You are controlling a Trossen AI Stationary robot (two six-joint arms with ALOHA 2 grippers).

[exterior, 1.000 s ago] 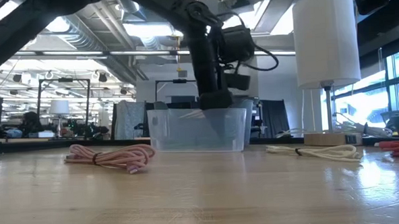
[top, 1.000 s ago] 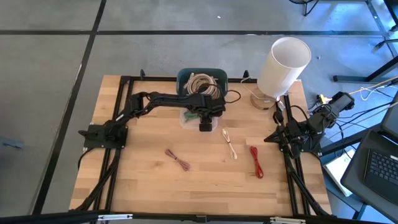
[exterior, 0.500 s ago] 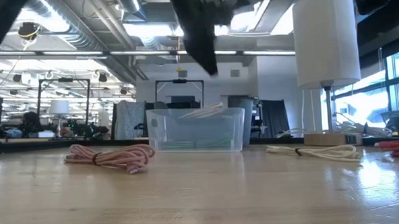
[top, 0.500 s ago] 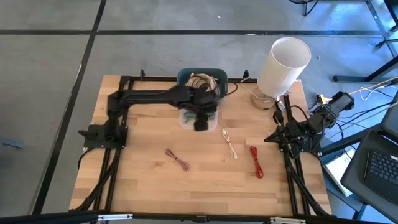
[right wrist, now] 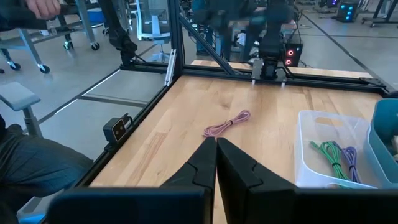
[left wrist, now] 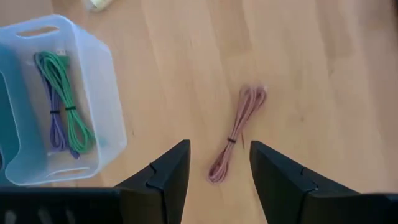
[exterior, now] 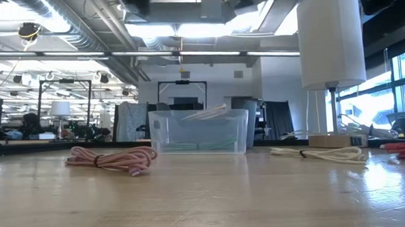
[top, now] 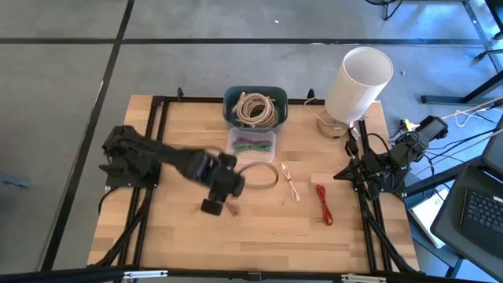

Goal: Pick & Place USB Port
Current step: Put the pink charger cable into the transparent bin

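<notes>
High view: my left gripper hangs over the pink cable, fingers parted and empty.
That coiled pink cable lies on the bare wooden table, just in front of the clear bin holding 2 cables, green and purple. My right gripper waits clenched at the table's right edge.

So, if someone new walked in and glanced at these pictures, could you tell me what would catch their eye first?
Probably the tall white lamp at the table's far right corner, then the left gripper poised open above the pink cable lying on the bare wood. Behind that sit a clear bin holding green and purple cables and a teal bin of coiled beige cable, while the right gripper waits shut at the right edge.
</notes>
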